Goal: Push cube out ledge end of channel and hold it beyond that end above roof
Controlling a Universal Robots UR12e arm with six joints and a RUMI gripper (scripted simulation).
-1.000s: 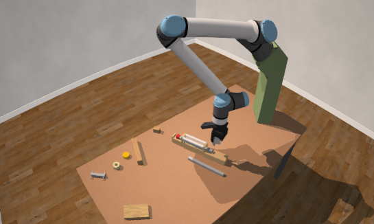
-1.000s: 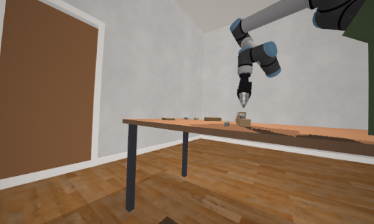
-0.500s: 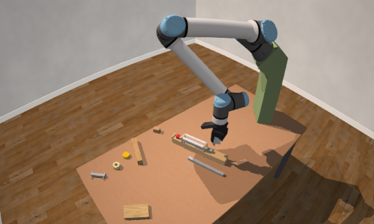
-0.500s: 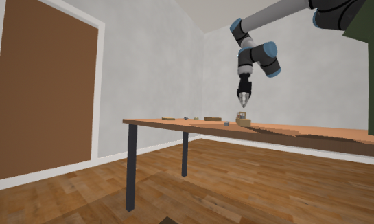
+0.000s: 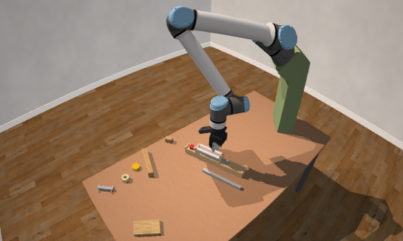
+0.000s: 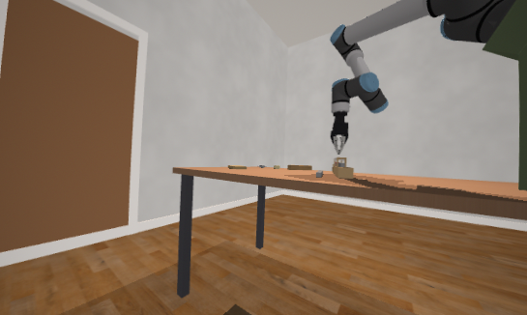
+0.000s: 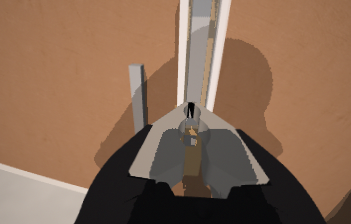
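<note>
The channel [image 5: 233, 168] [image 6: 343, 170] is a long wooden base with white rails [image 7: 220, 50] on top, lying on the table. The red cube [image 5: 191, 146] sits at the channel's far left end in the top view. My gripper [image 5: 216, 147] [image 6: 339, 143] [image 7: 189, 103] is shut and empty. It points straight down and hangs a little above the channel's roof, right of the cube. A grey rod [image 5: 222, 179] [image 7: 137, 95] lies flat on the table beside the channel. The cube is hidden in the wrist view.
On the table [image 5: 194, 207] lie a small wooden block [image 5: 168, 139], a wooden stick [image 5: 147, 163], a yellow disc [image 5: 136, 166], a pale ring [image 5: 126, 178], a grey bolt-like part [image 5: 106, 188] and a flat wooden board [image 5: 146, 228]. The arm's green pedestal [image 5: 290, 92] stands at the back right.
</note>
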